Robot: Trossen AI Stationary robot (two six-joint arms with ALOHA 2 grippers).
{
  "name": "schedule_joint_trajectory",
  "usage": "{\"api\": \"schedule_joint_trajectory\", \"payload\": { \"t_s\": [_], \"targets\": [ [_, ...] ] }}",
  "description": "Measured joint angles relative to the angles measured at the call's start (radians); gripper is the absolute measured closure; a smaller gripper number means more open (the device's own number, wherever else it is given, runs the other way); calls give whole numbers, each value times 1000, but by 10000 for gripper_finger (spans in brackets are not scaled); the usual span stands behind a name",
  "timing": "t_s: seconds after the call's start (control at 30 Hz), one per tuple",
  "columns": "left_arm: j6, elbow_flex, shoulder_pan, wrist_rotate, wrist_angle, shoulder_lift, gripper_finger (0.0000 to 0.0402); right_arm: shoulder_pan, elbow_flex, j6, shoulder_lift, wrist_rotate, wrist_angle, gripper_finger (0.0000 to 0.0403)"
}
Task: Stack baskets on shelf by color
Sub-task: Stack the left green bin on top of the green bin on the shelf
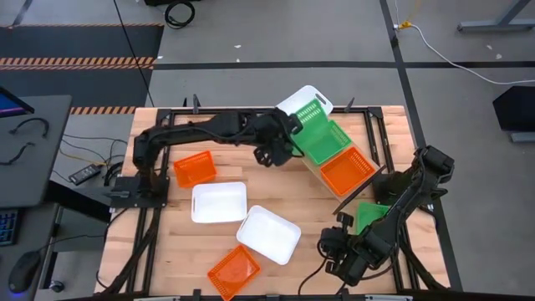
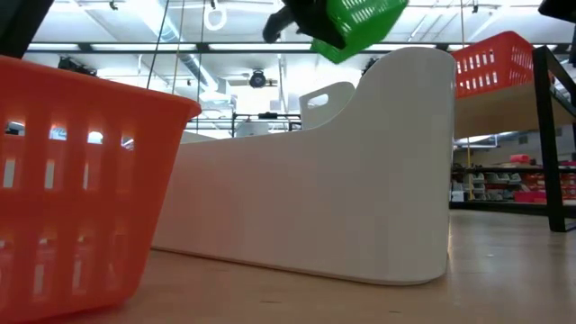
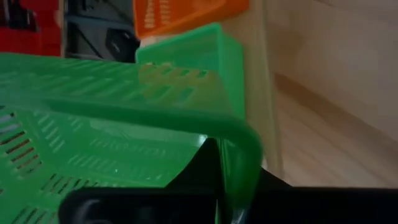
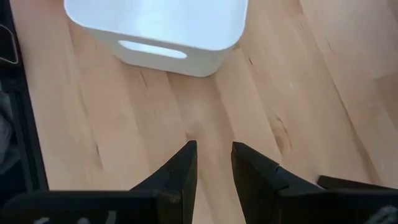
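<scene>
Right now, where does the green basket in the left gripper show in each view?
High: green basket at top centre, over the shelf.
Low: top centre, hanging above the white basket.
Left wrist: fills the near frame, its rim clamped.
Right wrist: not in it.
Shared landmark: orange basket on the shelf.

Held basket: green basket (image 3: 112,124), rim pinched by left end effector (image 3: 217,180), filling most of the view.
Behind it: second green basket (image 3: 199,53), orange basket (image 3: 180,12) beyond.
Support: shelf (image 3: 255,81), counter (image 3: 336,124) beside.
</scene>
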Motion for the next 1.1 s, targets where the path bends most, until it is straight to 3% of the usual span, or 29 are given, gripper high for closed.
{"api": "schedule_joint_trajectory", "payload": {
  "t_s": [0.17,0.27,0.4,0.5,0.63,0.7,0.9,1.1],
  "targets": [
    [-32,-2,-13,-4,-27,24,400,-6,10,4,-1,23,-50,298],
    [-44,-2,-29,-9,-57,24,400,-16,80,7,-19,43,-179,298],
    [-59,-2,-46,-8,-105,24,400,-19,262,-26,-61,198,-432,305],
    [-79,-2,-56,-9,-124,24,400,-19,436,-182,-82,320,-628,313],
    [-74,-2,-74,-14,-124,24,400,-51,584,-639,-127,401,-608,321],
    [-74,-2,-88,-23,-128,24,400,-94,661,-726,-143,426,-633,325],
    [-83,-2,-127,-35,-165,24,400,-276,738,-909,-221,385,-635,336],
    [-104,-2,-128,-70,-198,24,400,-476,736,-1061,-227,141,-634,325]
  ]
}}
